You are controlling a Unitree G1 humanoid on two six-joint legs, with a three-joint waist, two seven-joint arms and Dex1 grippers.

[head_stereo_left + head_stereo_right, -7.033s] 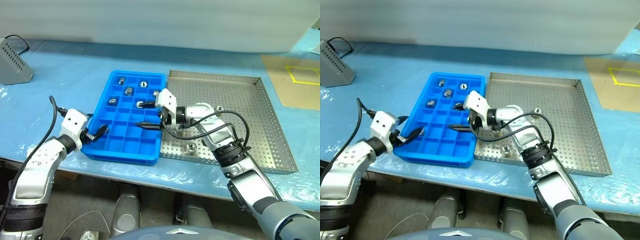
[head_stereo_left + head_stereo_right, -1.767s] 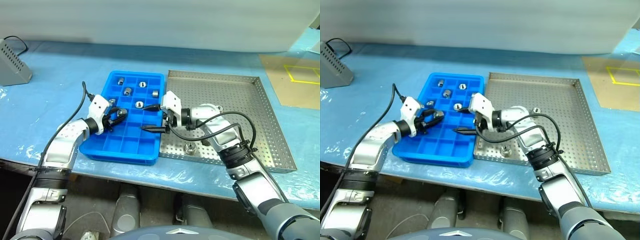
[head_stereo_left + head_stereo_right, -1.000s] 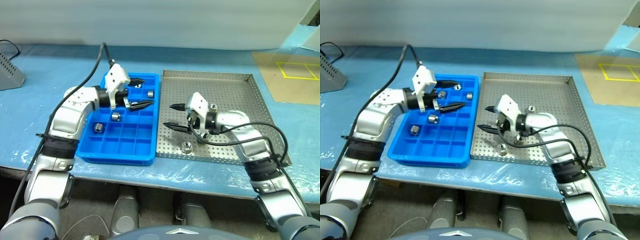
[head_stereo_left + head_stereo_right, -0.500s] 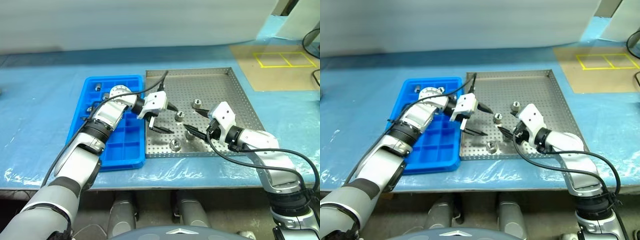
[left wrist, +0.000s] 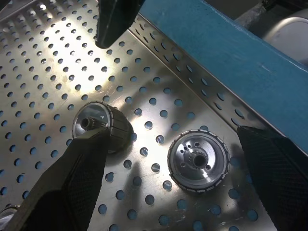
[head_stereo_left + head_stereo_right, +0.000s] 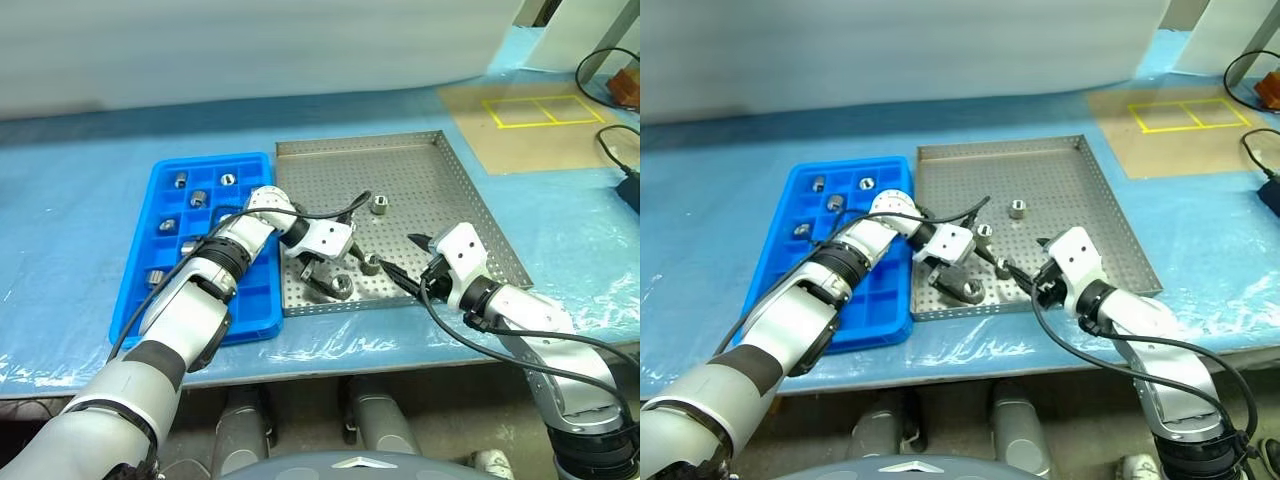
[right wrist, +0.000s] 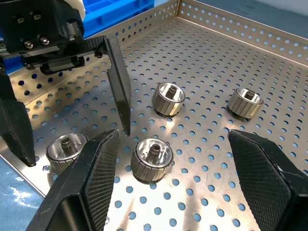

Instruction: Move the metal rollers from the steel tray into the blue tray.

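Metal rollers (image 7: 152, 159) lay near the steel tray's (image 6: 440, 190) front edge.
Left gripper (image 6: 322, 276) straddled one, jaws wide, empty; right gripper (image 6: 402, 263) hovered wide, empty.

1. The near-left corner of the steel tray (image 6: 440, 190) is crowded: the left gripper (image 6: 322, 272) is spread over 1 roller (image 6: 341, 286), with a 2nd roller (image 6: 371, 264) just beside it.
2. Access from the right is narrowed by the right gripper (image 6: 403, 262), spread wide nearby.
3. The far half of the tray floor is open except for 1 roller (image 6: 380, 205).
4. The near compartments of the blue tray (image 6: 135, 275) are partly covered by the left arm.
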